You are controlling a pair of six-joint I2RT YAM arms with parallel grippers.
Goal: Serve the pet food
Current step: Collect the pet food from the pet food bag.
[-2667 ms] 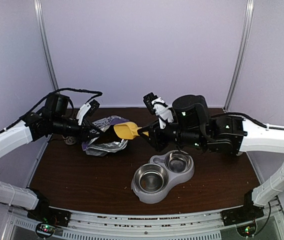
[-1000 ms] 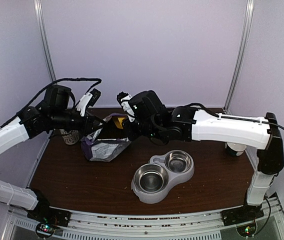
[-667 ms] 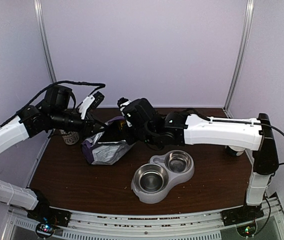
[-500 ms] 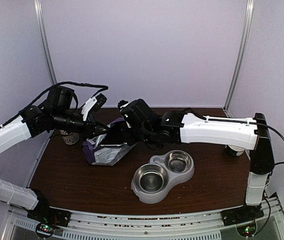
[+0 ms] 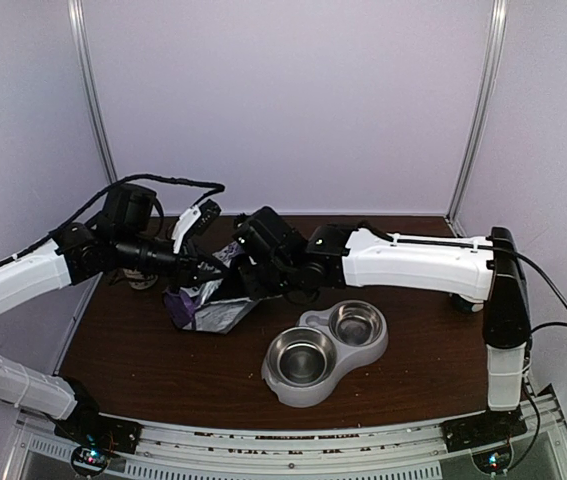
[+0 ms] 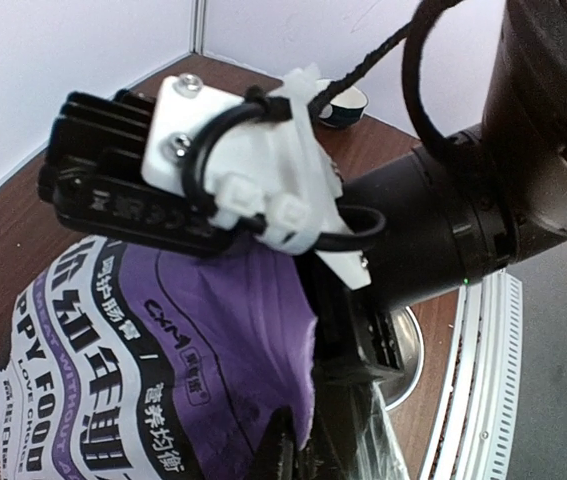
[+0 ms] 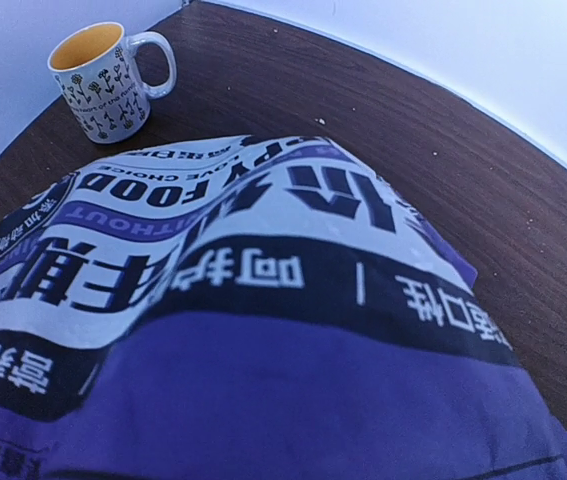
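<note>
Two arms meet at the purple-and-white bag (image 5: 206, 303), which lies left of centre in the top view on the brown table (image 5: 153, 355). The left gripper (image 5: 207, 268) is closed tight on the bag's upper edge, pinching the film at the bottom of its wrist view. The right gripper (image 5: 239, 272) enters the bag's mouth from the right; its fingers are hidden there, so whether they stand apart or together cannot be told. The pet food shows in no view, so its place cannot be told. A patterned mug (image 7: 103, 78) stands beyond the bag, upper left in the right wrist view. A double steel bowl (image 5: 325, 352) sits apart, lower right of the bag.
</note>
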